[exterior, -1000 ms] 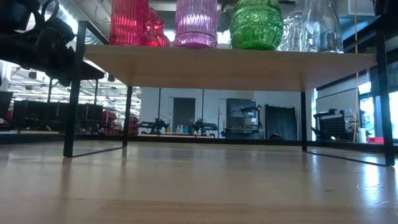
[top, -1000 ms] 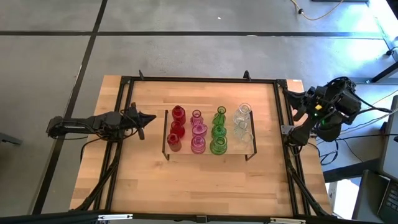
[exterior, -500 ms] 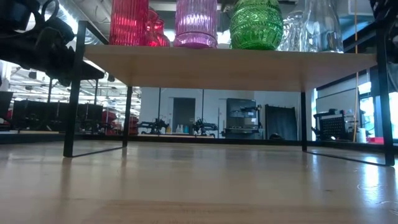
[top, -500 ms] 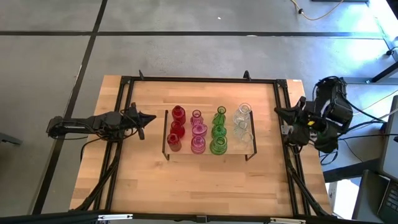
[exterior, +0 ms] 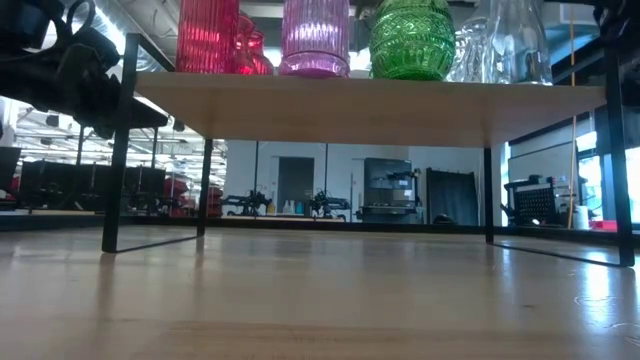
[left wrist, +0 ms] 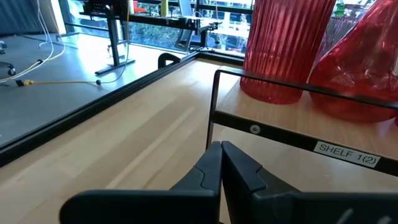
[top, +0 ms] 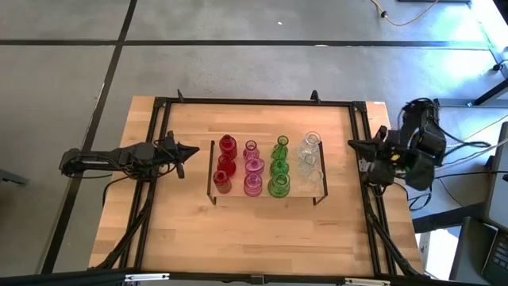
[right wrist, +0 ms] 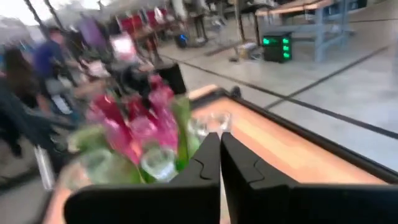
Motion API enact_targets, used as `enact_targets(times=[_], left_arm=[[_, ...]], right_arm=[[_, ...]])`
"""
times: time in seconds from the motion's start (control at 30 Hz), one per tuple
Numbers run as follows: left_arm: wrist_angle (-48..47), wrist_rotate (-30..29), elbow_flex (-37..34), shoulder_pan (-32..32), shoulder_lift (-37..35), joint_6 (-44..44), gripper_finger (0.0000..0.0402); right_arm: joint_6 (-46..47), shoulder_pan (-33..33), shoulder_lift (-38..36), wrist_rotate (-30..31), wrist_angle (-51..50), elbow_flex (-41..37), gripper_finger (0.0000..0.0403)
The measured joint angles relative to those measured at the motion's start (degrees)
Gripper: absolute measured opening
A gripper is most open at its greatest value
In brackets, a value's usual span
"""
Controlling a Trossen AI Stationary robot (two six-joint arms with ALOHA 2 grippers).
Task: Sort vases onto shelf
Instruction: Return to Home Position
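Right pincer (top: 353, 144) sits at the right edge of the pale wooden counter (top: 182, 230). Its two dark fingers are pressed together on nothing and aimed across the boards toward the shelf. Ahead of it, well apart, stands the low light-wood shelf on thin black metal legs (exterior: 360, 108). On that shelf the small translucent glass vases are lined up in four rows by colour, three to a row.

The clear glass vases (top: 310, 160) come first, on the shelf end closest to this pincer. Then come the green glass vases (top: 279, 168), then the pink ribbed glass vases (top: 253, 168), and last the red glass vases (top: 225, 165) at the far end. Beyond the red ones, just off that end of the shelf, the left pincer (top: 193, 151) lies low over the counter. It is likewise clenched and empty, and its tips point at the shelf's black frame and a white label reading "SHELF 1(2)" (left wrist: 347, 155).

No vase shows on the bare counter, so the sorting looks finished. I judge the step in hand to be the return of the arms to their rest pose. The next move calls only for folding the right arm into its parked position beside the counter's edge, with nothing to carry and no need to go near the glass.
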Motion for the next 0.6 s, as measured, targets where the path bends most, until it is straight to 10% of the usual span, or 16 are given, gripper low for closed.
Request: enact_targets(times=[0.27, 0.6], left_arm=[[0.0, 0.0, 0.0, 0.0, 0.0, 0.0, 0.0], [0.0, 0.0, 0.0, 0.0, 0.0, 0.0, 0.0]], right_arm=[[-42.6, -26.0, -1.0, -35.2, 35.9, -8.7, 0.0], [-37.9, -52.4, -1.0, -66.8, 18.2, -9.4, 0.0]])
